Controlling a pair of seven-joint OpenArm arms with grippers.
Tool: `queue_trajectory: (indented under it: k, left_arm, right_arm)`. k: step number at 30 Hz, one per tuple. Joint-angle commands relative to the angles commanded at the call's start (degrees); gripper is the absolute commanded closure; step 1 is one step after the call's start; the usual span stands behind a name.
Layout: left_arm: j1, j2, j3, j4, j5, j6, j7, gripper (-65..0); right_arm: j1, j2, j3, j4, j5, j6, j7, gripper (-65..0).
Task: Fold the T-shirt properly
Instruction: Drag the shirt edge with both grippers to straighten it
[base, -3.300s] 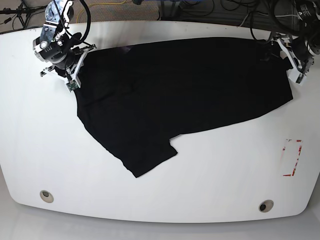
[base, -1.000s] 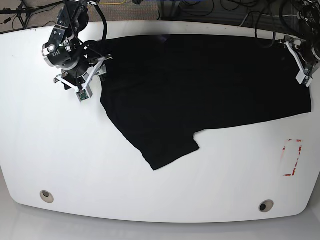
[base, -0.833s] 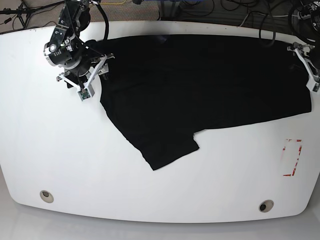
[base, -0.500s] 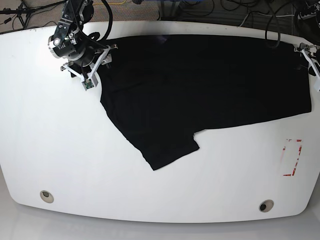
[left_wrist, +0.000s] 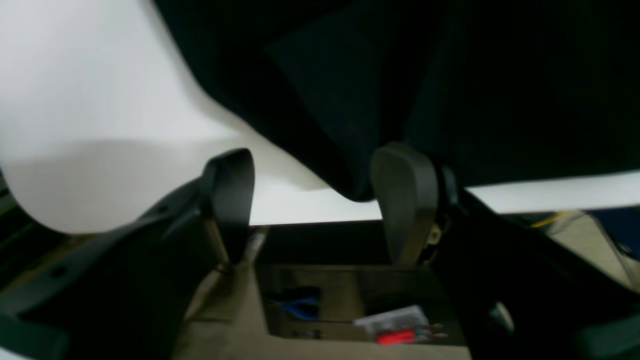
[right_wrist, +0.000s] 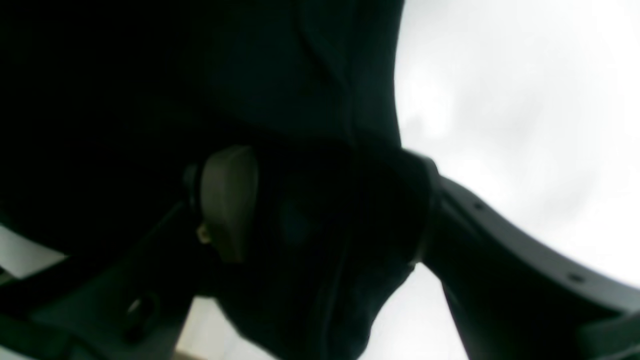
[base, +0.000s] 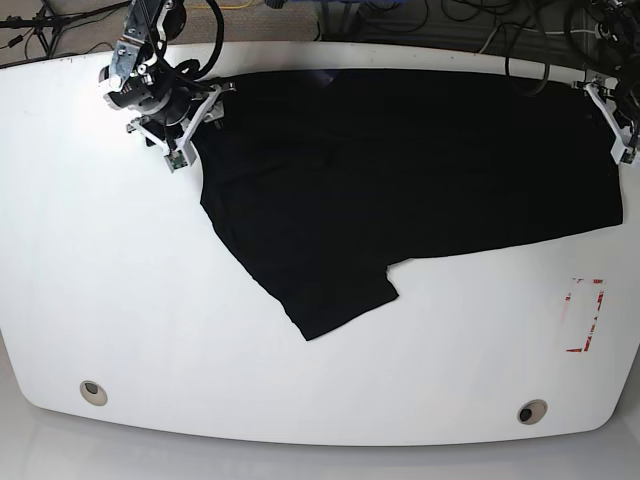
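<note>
The T-shirt (base: 400, 180) is lying spread out on the white table (base: 120, 300), with its long way running from side to side along the far edge. One sleeve (base: 335, 295) is sticking out toward the near side.

The two arms are sitting at the two far ends of the cloth — one at each end of that long way. The right gripper (base: 178, 125) is at the far corner on the picture's left side. In its own camera, the jaws are standing apart with black cloth (right_wrist: 310, 225) lying between them, so it is not holding the shirt yet.

The left gripper (base: 612, 125) is at the other far corner. Its fingers (left_wrist: 405, 200) are standing wide apart. The shirt's edge (left_wrist: 350, 165) is dipping down just in front of them, closer to the one finger, and it is not being pinched.

So for the next move, the cloth is lying just ahead of the left jaws. I am guessing that arm needs to reach in a bit and both grippers need to close before both ends can be folded over.
</note>
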Motion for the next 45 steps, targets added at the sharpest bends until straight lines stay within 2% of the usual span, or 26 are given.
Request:
queue_trajectory:
  k: [3,7,9,13,20,25,29,32,37,45]
  left_arm:
    - [0.79,0.00,1.32,-0.18,1.41,0.00,-0.26,-37.9]
    - [0.70,0.09,2.90,-0.26,1.76,0.00,-0.26,-37.9]
    - [0.70,0.18,3.87,0.00,1.76,0.00,-0.26,-37.9]
    - [0.62,0.26,6.68,0.09,1.76,0.00,-0.26,-37.9]
    - [-1.05,3.78,10.02,1.49,2.11,0.00,0.35,-37.9]
    - [-1.49,6.07,12.22,4.13,1.93,0.00,3.16,-37.9]
    - [-3.25,7.82,14.24,7.12,2.11,0.00,5.36,-37.9]
    - [-3.78,7.91,15.21,8.18,2.11,0.00,7.38,-37.9]
    - [-3.87,7.65,14.95,8.44,2.11,0.00,7.56,-37.9]
    - [-3.52,4.57,14.77,8.44,2.02,0.00,7.56,-37.9]
  right_arm:
    - [0.00,0.26,0.18,-1.76,0.00,0.00,0.88,-33.9]
    - [0.00,2.46,0.18,-3.43,0.00,0.00,3.08,-21.2]
    - [0.00,3.08,0.18,-4.40,0.00,0.00,3.34,-17.1]
    - [0.18,5.71,0.44,-6.15,0.26,0.00,3.43,-12.2]
    - [0.00,8.53,5.89,-6.95,0.09,0.00,3.43,-12.0]
    - [-0.09,11.43,6.59,-6.86,0.09,0.00,3.43,-12.0]
    - [-0.26,12.48,6.68,-6.86,0.09,0.00,3.34,-11.9]
    - [-1.41,13.45,6.68,-6.86,0.09,0.00,3.34,-11.9]
    - [-1.76,13.71,6.68,-6.59,0.00,0.00,3.25,-11.9]
    - [-2.90,13.71,9.23,-6.59,0.00,0.00,3.25,-12.4]
